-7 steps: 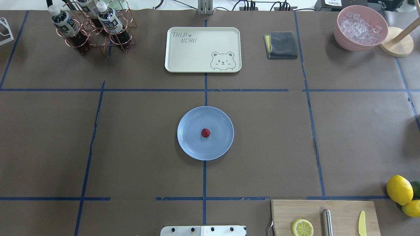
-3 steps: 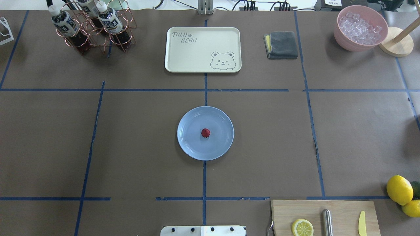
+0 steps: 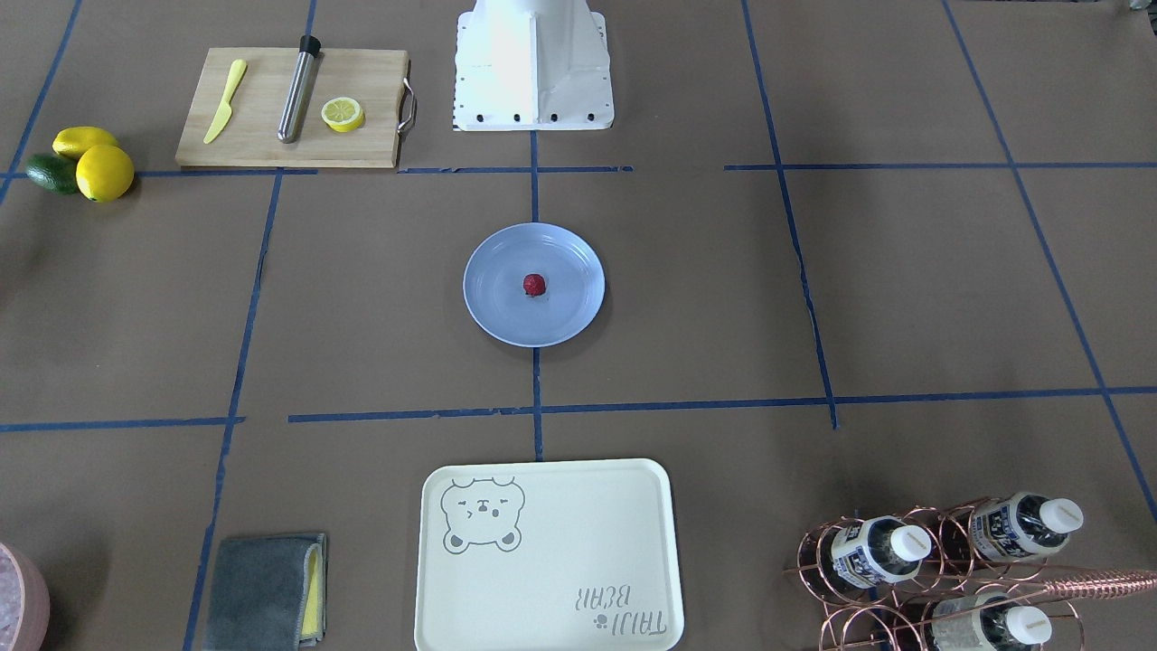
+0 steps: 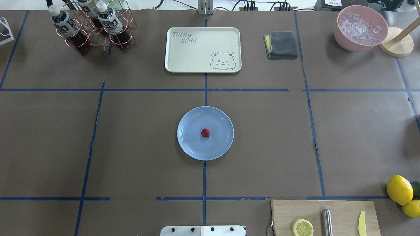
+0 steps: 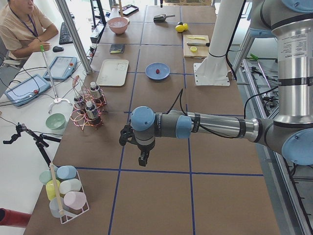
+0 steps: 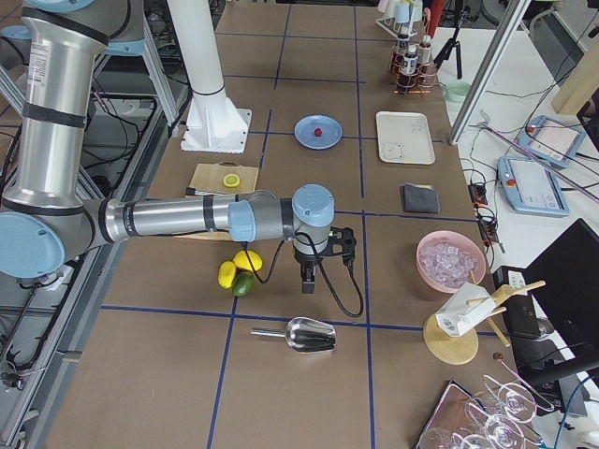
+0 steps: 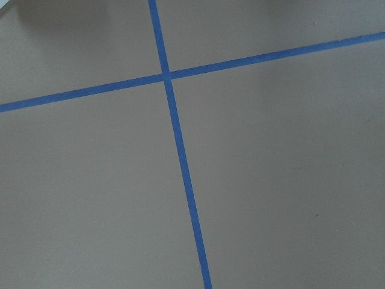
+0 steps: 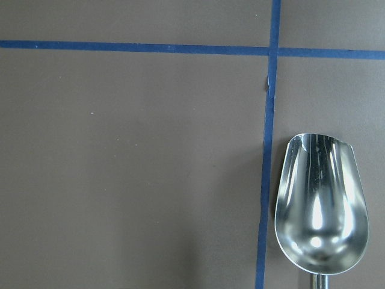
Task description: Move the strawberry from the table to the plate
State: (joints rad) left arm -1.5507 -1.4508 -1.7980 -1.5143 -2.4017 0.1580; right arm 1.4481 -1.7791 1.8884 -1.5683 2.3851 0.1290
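The small dark-red strawberry (image 4: 205,132) (image 3: 534,285) lies in the middle of the light-blue plate (image 4: 190,141) (image 3: 493,303), which sits at the centre of the brown table (image 4: 137,137). Neither gripper appears in the overhead or front views. My left gripper (image 5: 143,159) hangs over bare table far off to the left of the plate. My right gripper (image 6: 309,283) hangs far to the right, near the lemons. Both show only in the side views, so I cannot tell whether either is open or shut. The wrist views show no fingers.
A cream bear tray (image 4: 202,49) and a grey cloth (image 4: 282,45) lie beyond the plate. A copper bottle rack (image 4: 93,28) stands far left, a pink ice bowl (image 4: 360,28) far right. Cutting board (image 4: 323,218), lemons (image 4: 399,189) and a metal scoop (image 8: 320,205) are on the right.
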